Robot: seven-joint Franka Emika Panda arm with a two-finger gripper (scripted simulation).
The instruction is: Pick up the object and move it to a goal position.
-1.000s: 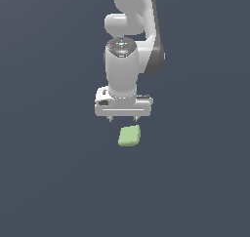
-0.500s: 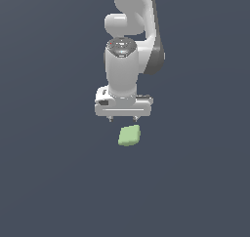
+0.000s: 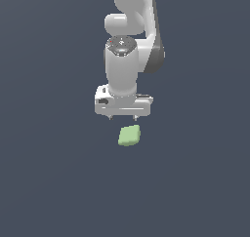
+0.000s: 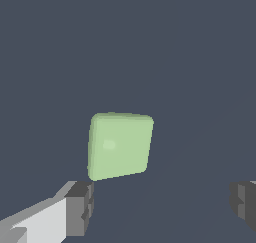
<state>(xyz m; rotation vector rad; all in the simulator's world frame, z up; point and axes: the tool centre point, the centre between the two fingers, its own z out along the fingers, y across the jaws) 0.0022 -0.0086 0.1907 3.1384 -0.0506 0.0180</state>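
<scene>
The object is a small pale green flattish block with rounded corners, lying on the dark grey floor. My white gripper hangs just above and behind it in the exterior view, pointing down. Its two short fingertips stand wide apart, so it is open and holds nothing. In the wrist view the object lies ahead of the fingers, closer to the one with the white link than to the other, and outside the gap between them.
A plain dark grey floor surrounds the block on all sides. The white arm rises above the gripper toward the top of the exterior view. Nothing else is in sight.
The gripper has hardly moved over the last second. The green block lies where it did, and the fingers stay apart.
</scene>
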